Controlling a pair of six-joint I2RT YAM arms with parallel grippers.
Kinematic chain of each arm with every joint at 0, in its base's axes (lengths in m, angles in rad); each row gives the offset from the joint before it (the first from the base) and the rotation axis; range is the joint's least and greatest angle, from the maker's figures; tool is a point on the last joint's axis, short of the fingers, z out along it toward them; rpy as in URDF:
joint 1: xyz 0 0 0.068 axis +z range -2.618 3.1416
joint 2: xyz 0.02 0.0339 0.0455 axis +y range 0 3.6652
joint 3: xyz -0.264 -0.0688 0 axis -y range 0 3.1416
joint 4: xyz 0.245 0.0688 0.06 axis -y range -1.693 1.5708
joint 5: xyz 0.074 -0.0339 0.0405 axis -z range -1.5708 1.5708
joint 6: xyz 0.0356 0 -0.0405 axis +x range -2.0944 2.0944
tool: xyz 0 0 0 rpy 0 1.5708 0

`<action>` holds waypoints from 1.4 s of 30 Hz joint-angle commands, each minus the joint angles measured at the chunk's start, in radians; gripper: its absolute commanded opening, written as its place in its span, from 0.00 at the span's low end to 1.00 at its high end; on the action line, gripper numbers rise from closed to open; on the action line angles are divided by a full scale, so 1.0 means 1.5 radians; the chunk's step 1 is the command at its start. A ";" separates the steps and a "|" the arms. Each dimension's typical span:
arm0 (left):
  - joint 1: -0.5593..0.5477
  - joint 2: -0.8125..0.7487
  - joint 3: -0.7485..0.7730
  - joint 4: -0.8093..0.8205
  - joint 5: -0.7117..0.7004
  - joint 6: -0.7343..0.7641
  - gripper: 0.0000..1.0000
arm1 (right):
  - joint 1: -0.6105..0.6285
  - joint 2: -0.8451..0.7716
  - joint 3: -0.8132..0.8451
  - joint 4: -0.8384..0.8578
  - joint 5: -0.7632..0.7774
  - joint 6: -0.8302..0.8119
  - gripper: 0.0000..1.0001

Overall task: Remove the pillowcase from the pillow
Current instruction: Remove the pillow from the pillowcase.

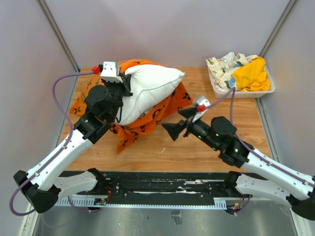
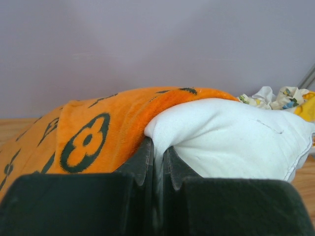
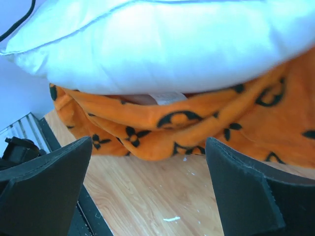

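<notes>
Left tool [image 2: 158, 150] on plump white pillow [image 2: 231, 132], fuzzy orange pillowcase [image 2: 108, 118] alongside

You get bright, even light in the top view. The pale wooden table [image 1: 197, 152] shows only soft, faint shadows under the arms and beside the plump white rectangular pillow [image 1: 150, 88], so the light comes from above and is diffuse. The grey metal strip [image 1: 162, 216] at the near edge gives a dull sheen.

In the left wrist view the black fingers [image 2: 69, 204] of the left gripper [image 2: 158, 150] are very close, dark and out of focus. The bright orange fabric pillowcase with black motifs [image 2: 93, 132] is fairly sharp.

In the right wrist view the pillow [image 3: 162, 44] is overexposed, bluish and almost without detail.
</notes>
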 commanded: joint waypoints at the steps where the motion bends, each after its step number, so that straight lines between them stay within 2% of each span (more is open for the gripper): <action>1: 0.001 0.001 0.013 0.110 0.025 -0.022 0.00 | -0.005 0.138 0.098 -0.067 -0.076 -0.006 0.96; 5: 0.001 0.008 0.011 0.108 0.043 -0.039 0.00 | 0.001 0.206 0.102 0.037 -0.099 0.022 0.93; 8: 0.001 0.006 0.003 0.108 0.055 -0.047 0.00 | -0.004 0.208 0.100 0.077 -0.029 0.060 0.99; 12: 0.001 0.012 -0.007 0.112 0.060 -0.054 0.00 | -0.011 0.184 0.072 0.169 0.026 0.100 0.98; 18: 0.001 0.043 0.001 0.119 0.093 -0.081 0.00 | -0.107 0.251 0.054 0.188 -0.024 0.368 0.98; 20: 0.001 0.051 0.003 0.119 0.097 -0.082 0.00 | -0.115 0.258 0.026 0.242 -0.010 0.407 0.98; 25: 0.001 0.060 0.018 0.108 0.085 -0.070 0.00 | -0.123 0.253 0.009 0.261 0.001 0.472 0.98; 32: 0.001 0.058 0.023 0.111 0.080 -0.063 0.00 | -0.166 0.270 -0.046 0.345 -0.016 0.594 0.98; 42: 0.001 0.068 0.015 0.103 0.093 -0.072 0.00 | -0.187 0.320 -0.003 0.482 -0.020 0.545 0.98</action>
